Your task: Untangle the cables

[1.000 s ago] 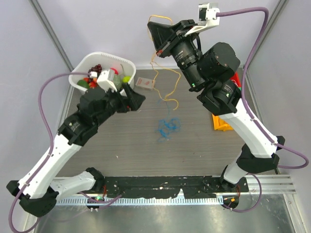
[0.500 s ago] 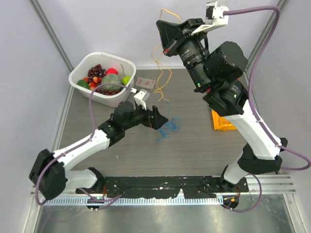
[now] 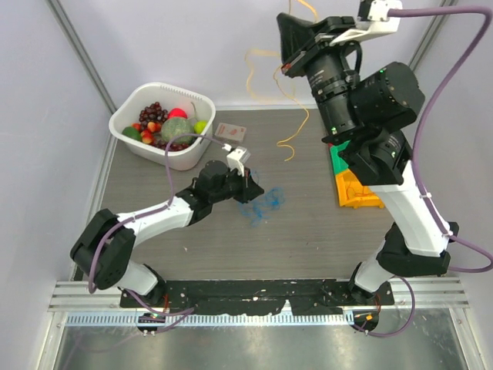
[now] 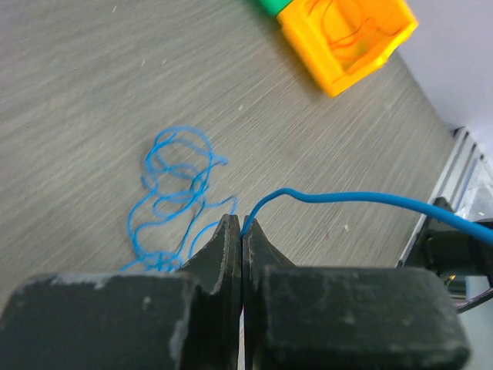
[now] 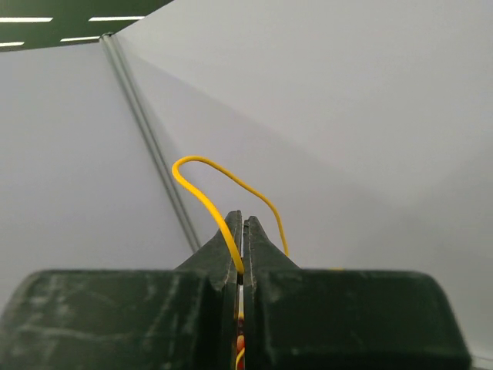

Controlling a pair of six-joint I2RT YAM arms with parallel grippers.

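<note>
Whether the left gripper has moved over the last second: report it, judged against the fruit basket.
Yes. The left gripper has swung rightward in the top view, away from the fruit basket, and now pinches the blue cable.

1 white oval plastic tub [image 3: 189, 158] stands at the far left of the grey wood-grain tabletop [image 3: 308, 231], holding dark grapes [image 3: 154, 112] and other red and green fruit. Near it lies 1 small flat white-and-red packet [image 3: 229, 132]. At the right, 1 orange open-topped plastic box [image 3: 354, 196] touches a green box [image 3: 337, 156].

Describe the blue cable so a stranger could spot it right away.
Start at the middle of the grey table, just ahead of the left tool. The blue cable lies there in a loose curly heap, one strand pinched by that tool; the yellow cable hangs high.
</note>
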